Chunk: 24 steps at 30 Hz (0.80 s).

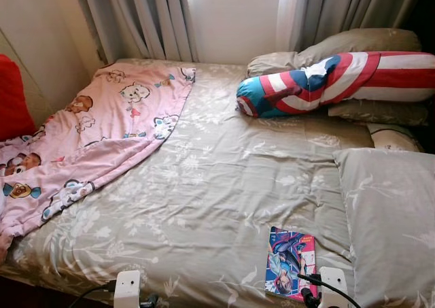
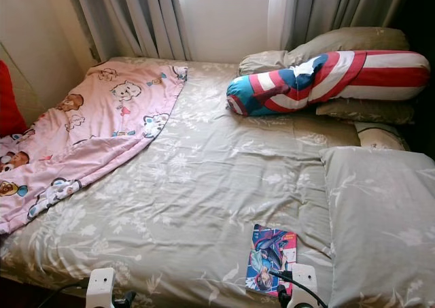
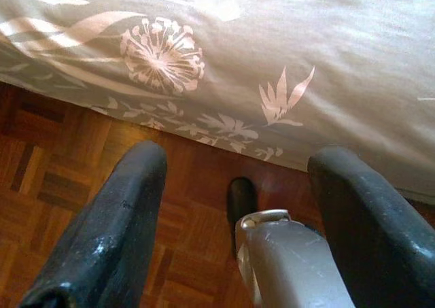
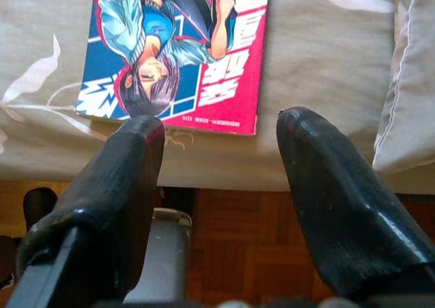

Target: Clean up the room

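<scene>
A comic book [image 1: 292,264] with a red and blue cover lies flat on the grey floral duvet [image 1: 204,185], near the bed's front edge on the right. My right gripper [image 4: 217,131] is open just short of the book's near edge [image 4: 177,49], at the side of the bed, with nothing between its fingers. My left gripper [image 3: 238,165] is open too, low beside the bed's front edge over the wooden floor [image 3: 61,179]. A pink cartoon blanket [image 1: 102,131] lies rumpled over the bed's left side.
A red, white and blue bolster [image 1: 326,83] rests on grey pillows at the back right. A large grey pillow [image 1: 391,219] lies at the front right. Curtains [image 1: 143,22] hang behind the bed. Something red [image 1: 13,97] stands at the far left.
</scene>
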Motion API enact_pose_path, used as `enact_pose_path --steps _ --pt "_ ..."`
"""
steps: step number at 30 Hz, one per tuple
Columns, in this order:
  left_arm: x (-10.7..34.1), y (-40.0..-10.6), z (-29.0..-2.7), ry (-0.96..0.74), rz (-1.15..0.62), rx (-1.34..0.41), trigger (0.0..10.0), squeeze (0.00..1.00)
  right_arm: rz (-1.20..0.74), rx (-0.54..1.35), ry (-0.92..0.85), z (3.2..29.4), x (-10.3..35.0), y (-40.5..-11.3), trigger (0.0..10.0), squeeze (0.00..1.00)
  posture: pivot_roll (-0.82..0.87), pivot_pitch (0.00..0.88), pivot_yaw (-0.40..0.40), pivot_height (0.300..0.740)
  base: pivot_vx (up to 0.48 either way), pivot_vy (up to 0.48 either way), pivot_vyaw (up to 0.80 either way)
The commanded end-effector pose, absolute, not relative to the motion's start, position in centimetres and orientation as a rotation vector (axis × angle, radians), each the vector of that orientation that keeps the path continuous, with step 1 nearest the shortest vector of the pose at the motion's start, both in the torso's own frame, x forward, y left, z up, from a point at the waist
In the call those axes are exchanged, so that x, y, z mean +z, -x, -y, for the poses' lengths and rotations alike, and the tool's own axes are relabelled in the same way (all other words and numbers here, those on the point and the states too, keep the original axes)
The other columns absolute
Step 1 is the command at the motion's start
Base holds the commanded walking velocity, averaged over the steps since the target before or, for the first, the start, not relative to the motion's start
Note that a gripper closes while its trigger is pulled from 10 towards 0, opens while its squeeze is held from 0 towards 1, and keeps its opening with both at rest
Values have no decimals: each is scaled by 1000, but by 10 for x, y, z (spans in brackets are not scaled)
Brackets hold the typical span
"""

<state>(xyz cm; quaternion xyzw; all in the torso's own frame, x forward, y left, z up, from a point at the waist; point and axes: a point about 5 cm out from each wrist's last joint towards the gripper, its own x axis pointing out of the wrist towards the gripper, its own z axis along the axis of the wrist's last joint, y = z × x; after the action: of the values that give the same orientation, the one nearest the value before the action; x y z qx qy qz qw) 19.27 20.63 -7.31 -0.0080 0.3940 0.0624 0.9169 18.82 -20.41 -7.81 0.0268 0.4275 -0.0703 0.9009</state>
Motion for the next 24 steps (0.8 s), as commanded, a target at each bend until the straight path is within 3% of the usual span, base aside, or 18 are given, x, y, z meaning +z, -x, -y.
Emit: enact_pose_path --steps 1,10,19,24 --pt "-76 -188 -207 14 -835 135 10000 0 -905 -134 -46 201 -80 -186 10000 0 21 122 19 740 0 0 475" --pt "-73 -194 -207 18 -822 136 10000 0 -916 -123 -41 199 -81 -186 10000 0 29 139 20 740 0 0 743" --pt "-74 -190 -211 42 -827 148 10000 0 -914 -153 -77 201 -81 -184 10000 0 28 143 22 740 0 0 0" --pt "-77 -186 -211 38 -845 147 10000 0 -913 -153 -81 201 -81 -184 10000 0 28 143 22 740 0 339 0"
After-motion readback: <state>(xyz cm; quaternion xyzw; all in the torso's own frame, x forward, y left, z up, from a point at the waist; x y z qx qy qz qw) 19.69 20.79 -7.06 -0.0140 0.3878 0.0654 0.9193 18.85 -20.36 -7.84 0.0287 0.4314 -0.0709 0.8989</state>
